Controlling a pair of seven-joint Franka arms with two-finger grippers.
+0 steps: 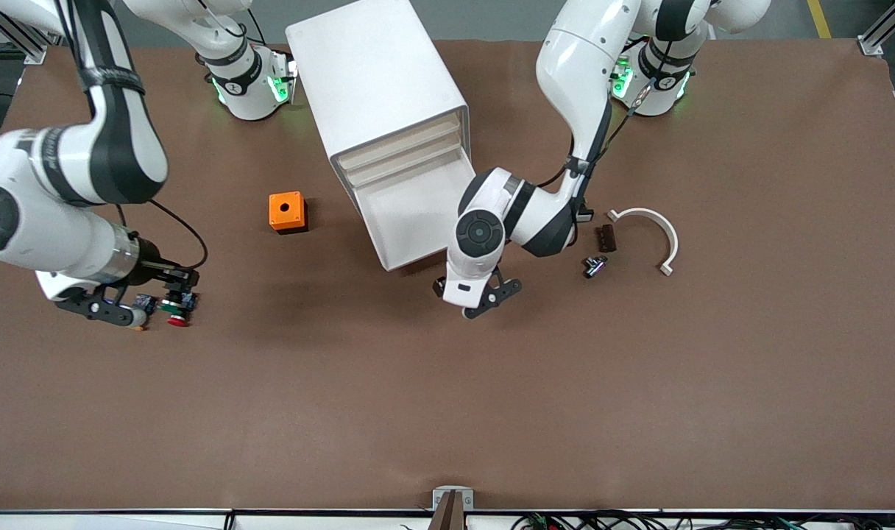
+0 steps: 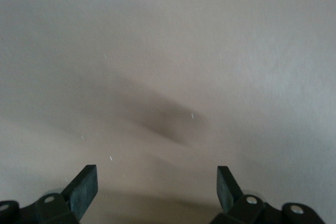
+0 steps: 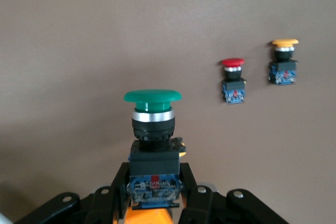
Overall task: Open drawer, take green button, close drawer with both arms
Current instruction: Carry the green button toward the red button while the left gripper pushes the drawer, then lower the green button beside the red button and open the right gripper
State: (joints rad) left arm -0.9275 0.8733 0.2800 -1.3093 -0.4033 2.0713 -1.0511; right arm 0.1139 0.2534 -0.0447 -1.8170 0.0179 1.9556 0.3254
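Brown table (image 1: 492, 405); green-capped, black-bodied button (image 3: 153, 129).

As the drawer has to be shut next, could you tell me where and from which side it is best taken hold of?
Take the drawer at its front lip, the edge nearest the front camera, coming from that camera's side. The shallow tray is pulled out that way and no handle shows, so a push there would likely slide it straight in. The open left gripper is beside that lip.

The brown table (image 1: 447, 397) carries a white cabinet (image 1: 374, 81), orange box (image 1: 287, 212), red-capped button (image 1: 177, 319) and white curved bracket (image 1: 657, 234).
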